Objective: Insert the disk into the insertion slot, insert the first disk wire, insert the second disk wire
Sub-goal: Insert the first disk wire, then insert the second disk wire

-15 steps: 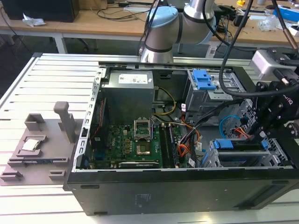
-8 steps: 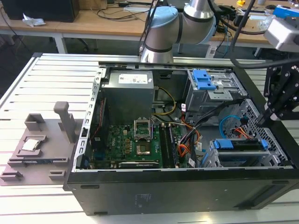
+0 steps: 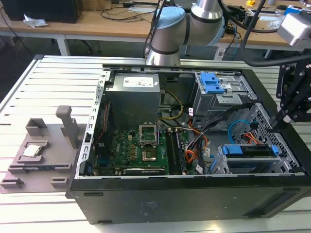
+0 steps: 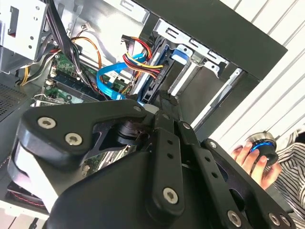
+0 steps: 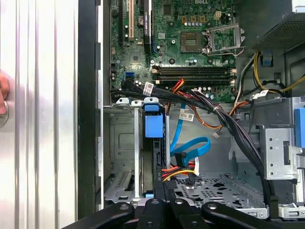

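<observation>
One disk (image 5: 153,127) sits in one insertion slot (image 5: 119,143), one second disk wire (image 5: 193,147) loops beside it, one hand (image 5: 164,187) close by, can't tell its grip.

my gripper (image 4: 166,102): matt black links, metal I think, with shiny silver screw heads
my arm (image 3: 167,26): smooth silver tube, glossy light-blue joint caps
the disk (image 5: 153,126): bright blue plastic caddy, smooth, slight sheen
the insertion slot (image 5: 119,143): bare silver sheet metal, perforated, dull shine
the second disk wire (image 5: 193,145): flat light-blue jacket, plastic look, bit glossy
wire bundle (image 5: 178,169): orange, red, yellow and black insulation, slick plastic
case (image 3: 170,199): black panels, matt outside
motherboard (image 3: 141,150): green board, satin finish, shiny metal socket frame
table (image 3: 48,87): ribbed silvery metal slats, kinda brushed
fixture (image 3: 68,126): grey, matt, looks like plastic
bench (image 3: 97,22): pale wood-look top, flat finish
</observation>
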### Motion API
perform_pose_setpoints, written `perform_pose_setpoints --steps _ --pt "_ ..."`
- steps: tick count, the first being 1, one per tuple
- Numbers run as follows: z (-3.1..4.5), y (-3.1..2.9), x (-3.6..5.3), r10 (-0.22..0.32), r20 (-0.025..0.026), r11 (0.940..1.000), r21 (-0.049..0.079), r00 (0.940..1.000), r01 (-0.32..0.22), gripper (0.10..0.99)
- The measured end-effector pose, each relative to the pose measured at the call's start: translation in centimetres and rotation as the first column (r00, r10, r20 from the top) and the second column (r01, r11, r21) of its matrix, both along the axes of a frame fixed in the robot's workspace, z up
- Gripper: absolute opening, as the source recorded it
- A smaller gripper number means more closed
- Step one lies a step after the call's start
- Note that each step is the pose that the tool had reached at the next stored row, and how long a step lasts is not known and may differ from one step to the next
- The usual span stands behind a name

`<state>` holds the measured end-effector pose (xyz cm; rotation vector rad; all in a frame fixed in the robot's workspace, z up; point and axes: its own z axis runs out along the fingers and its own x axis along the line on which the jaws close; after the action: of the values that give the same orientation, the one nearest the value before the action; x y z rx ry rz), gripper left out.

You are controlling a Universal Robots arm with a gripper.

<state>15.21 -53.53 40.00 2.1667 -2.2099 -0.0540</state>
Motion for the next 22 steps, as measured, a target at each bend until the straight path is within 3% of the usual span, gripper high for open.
perform_pose_setpoints --steps 6,9,11,12,14,15,19,22 --pt "0.03 0.0 0.0 0.0 0.0 1.0 0.0 1.0 0.0 0.114" --pt "0.04 0.0 0.0 0.0 0.0 1.0 0.0 1.0 0.0 0.294" --pt "0.04 0.0 0.0 0.0 0.0 1.0 0.0 1.0 0.0 0.294" --pt "0.04 0.0 0.0 0.001 0.0 1.0 0.0 1.0 -0.001 0.361" --pt "0.0 0.02 0.0 0.033 0.0 0.9995 0.0 0.9995 -0.033 0.361" --pt "-0.07 0.03 0.0 0.077 0.0 0.997 0.0 0.997 -0.077 0.361" --pt "-0.52 0.83 -0.48 0.103 0.0012 0.9947 0.002 0.9947 -0.103 0.361" --pt "-0.82 1.63 -1.31 0.104 0.0015 0.9945 0.003 0.9945 -0.104 0.361"
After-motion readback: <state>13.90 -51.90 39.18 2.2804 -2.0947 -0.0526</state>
